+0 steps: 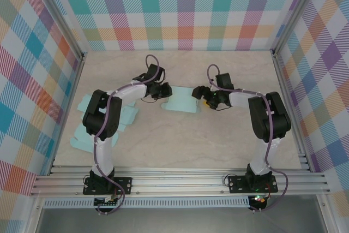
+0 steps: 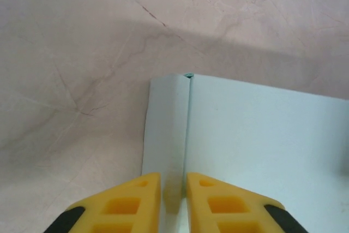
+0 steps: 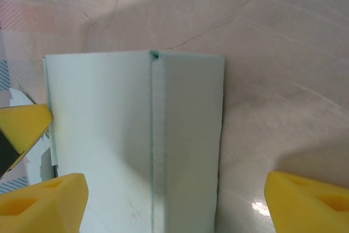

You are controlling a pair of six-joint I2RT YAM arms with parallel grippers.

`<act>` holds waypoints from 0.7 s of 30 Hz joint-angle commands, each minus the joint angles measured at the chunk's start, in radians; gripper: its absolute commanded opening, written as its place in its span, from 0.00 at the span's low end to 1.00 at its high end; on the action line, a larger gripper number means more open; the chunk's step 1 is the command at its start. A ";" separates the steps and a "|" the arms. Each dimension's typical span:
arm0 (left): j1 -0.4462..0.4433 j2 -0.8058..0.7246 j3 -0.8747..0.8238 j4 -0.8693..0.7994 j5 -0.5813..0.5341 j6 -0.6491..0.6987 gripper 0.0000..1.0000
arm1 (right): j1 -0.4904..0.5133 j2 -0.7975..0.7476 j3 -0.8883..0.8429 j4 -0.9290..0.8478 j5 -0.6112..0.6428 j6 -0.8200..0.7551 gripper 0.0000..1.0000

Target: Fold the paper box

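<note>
Pale marbled table (image 1: pixel 180 151) between plaid walls (image 1: pixel 185 9) carries the flat paper box (image 1: pixel 177 101), with the left gripper (image 2: pixel 173 189) pinched on the box's left flap and the right gripper (image 3: pixel 174 195) open astride its right flap; that gripper should likely close squarely on the crease before lifting.

Plaid walls (image 1: pixel 32 80) are closing in the tabletop (image 1: pixel 180 145) on three sides. The paper box (image 1: pixel 177 102) is occupying the middle, and flat blanks (image 1: pixel 80 141) are crowding the left edge. The near centre and far strip are lying open for passing.
</note>
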 commanded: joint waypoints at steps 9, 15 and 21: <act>0.076 0.051 -0.001 -0.012 0.095 -0.006 0.09 | 0.001 0.089 -0.028 0.238 -0.173 0.091 0.79; 0.077 0.064 0.024 -0.024 0.113 0.009 0.07 | 0.000 0.137 0.010 0.343 -0.272 0.115 0.76; 0.077 0.065 0.033 -0.026 0.124 0.014 0.07 | 0.000 0.176 0.054 0.398 -0.330 0.136 0.62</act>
